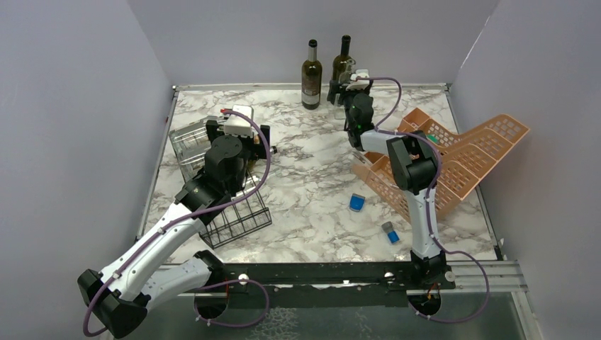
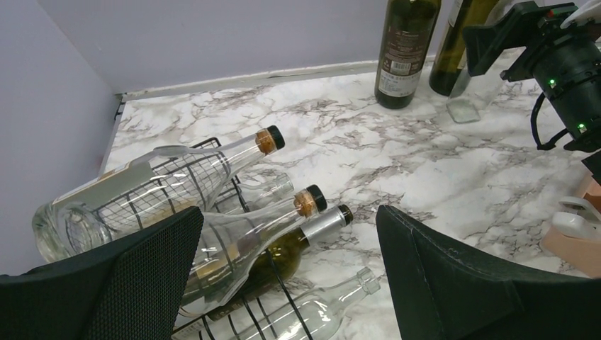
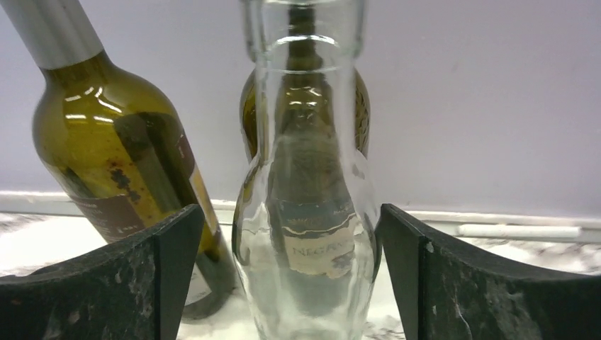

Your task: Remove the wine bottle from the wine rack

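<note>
We are hovering our left gripper (image 2: 287, 216), jaws apart, just above the rack (image 1: 237, 216), where the green bottle (image 2: 283, 251) is lying slantwise under the gap, neck toward the middle of the table (image 1: 312, 184). Our right gripper (image 1: 349, 86), well away, is straddling a standing clear bottle (image 3: 305, 212), jaws apart too.

Through the clear glass bottle (image 3: 305, 177) I can read only a fragment, "NEG…", on the cream label (image 3: 315, 249) of the dark bottle (image 3: 362, 106) behind it. The print on every other label is too small or blurred for me to read.
</note>
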